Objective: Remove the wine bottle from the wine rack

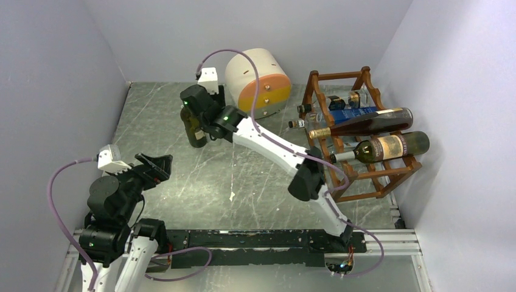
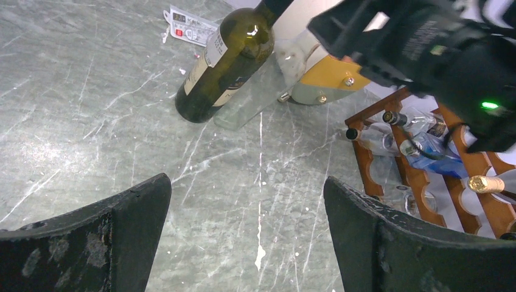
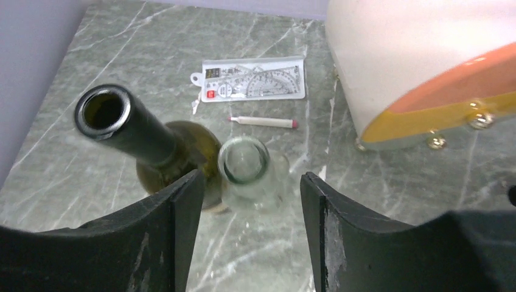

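The reddish-brown wine rack [image 1: 398, 171] stands at the right wall and holds several bottles lying down, among them a dark one with a gold neck [image 1: 365, 124] and a green one with a tan label [image 1: 383, 148]. It also shows in the left wrist view [image 2: 420, 176]. My right gripper [image 3: 249, 207] is open, far from the rack, above a clear glass bottle [image 3: 246, 164] that stands upright beside a dark green bottle [image 3: 158, 152]. The clear bottle's mouth lies between the fingers, untouched. My left gripper [image 2: 246, 207] is open and empty over the table at the left.
A round cream-and-orange drawer box [image 1: 258, 82] lies at the back behind the two standing bottles. A packaged protractor set [image 3: 252, 79] and a white stick [image 3: 261, 121] lie on the table near it. Walls close in on the left, back and right.
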